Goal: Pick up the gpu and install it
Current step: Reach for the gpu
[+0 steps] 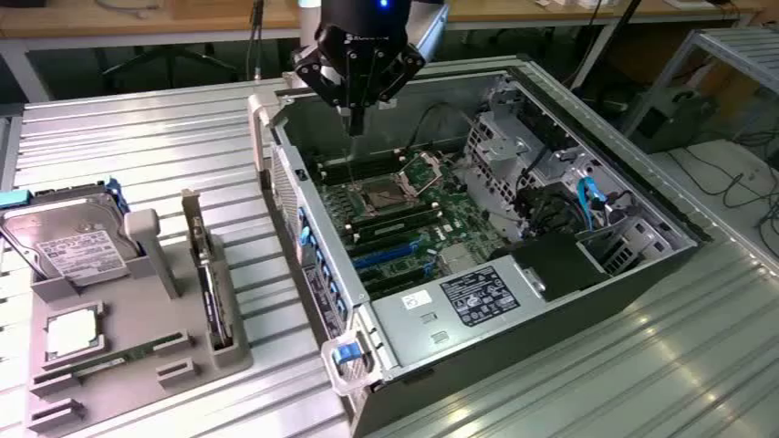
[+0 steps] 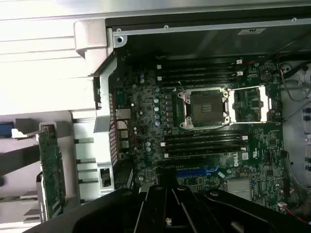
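On the tray (image 1: pixel 146 315), near a white-labelled hard drive (image 1: pixel 67 242), stands the gpu (image 1: pixel 208 274).

A: What's the worktop (image 1: pixel 159 137)?
B: Ribbed metal slats, running across the whole scene.
A: What sits on it?
B: Open computer case (image 1: pixel 512 356), centre to the exterior view's right, open side up. Grey parts tray (image 1: pixel 152 315) flat at the exterior view's near left, just beside the case.
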Controlling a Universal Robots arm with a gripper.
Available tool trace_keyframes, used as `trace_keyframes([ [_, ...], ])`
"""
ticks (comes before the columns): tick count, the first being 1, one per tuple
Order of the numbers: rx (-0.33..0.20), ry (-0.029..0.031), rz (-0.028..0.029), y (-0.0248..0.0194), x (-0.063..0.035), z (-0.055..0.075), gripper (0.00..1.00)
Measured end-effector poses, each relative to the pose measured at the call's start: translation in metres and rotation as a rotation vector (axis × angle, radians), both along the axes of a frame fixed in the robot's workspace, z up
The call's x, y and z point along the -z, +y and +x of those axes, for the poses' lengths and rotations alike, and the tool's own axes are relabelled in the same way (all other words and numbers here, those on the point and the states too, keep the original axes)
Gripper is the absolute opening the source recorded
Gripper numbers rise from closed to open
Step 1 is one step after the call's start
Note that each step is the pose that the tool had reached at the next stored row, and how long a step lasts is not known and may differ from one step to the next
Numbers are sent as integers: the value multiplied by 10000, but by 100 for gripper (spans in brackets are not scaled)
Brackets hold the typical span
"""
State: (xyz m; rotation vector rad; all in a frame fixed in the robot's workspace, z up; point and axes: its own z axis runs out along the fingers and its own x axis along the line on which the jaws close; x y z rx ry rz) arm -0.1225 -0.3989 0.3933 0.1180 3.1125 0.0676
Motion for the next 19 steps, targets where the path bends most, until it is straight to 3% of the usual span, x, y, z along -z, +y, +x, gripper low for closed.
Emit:
trace_keyframes([
  [9, 0, 1, 0, 0, 0, -182, 11],
  [19, 0, 0, 0, 0, 0, -268, 11],
])
